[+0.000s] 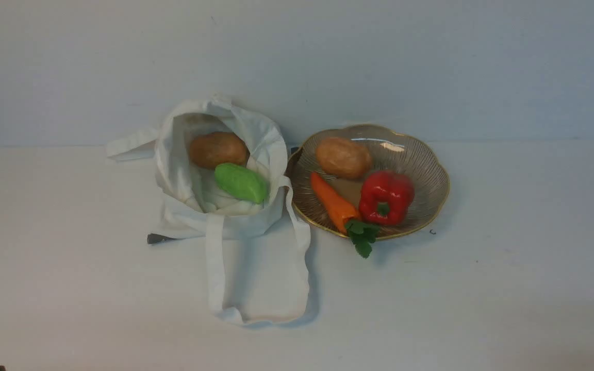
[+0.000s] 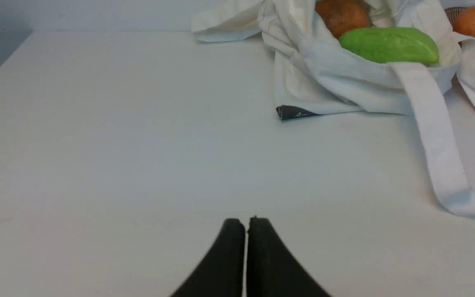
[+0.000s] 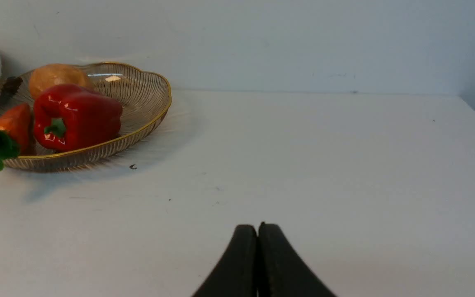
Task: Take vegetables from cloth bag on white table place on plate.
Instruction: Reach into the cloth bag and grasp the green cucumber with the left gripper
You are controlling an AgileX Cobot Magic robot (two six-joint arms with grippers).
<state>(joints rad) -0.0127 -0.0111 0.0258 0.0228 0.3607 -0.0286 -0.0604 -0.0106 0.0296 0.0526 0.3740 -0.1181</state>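
The off-white cloth bag (image 1: 214, 206) lies open on the white table (image 1: 482, 288), its strap handles trailing toward the near edge. Inside it rest a brown potato (image 1: 218, 149) and a bright green pod-like vegetable (image 1: 241, 182); both also show in the left wrist view, potato (image 2: 342, 15) and green vegetable (image 2: 389, 44). Right of the bag stands the gold-rimmed plate (image 1: 426, 201), holding another potato (image 1: 343, 157), an orange carrot (image 1: 332, 201) and a red pepper (image 1: 385, 197). My left gripper (image 2: 246, 220) is shut and empty over bare table, well short of the bag. My right gripper (image 3: 257, 226) is shut and empty, apart from the plate (image 3: 146, 107).
A pale wall rises behind the table's far edge. A dark grey tag (image 2: 293, 112) pokes out from under the bag's corner. The carrot's green leaves (image 1: 363, 236) hang over the plate's near rim. A small dark speck (image 1: 432, 232) lies beside the plate.
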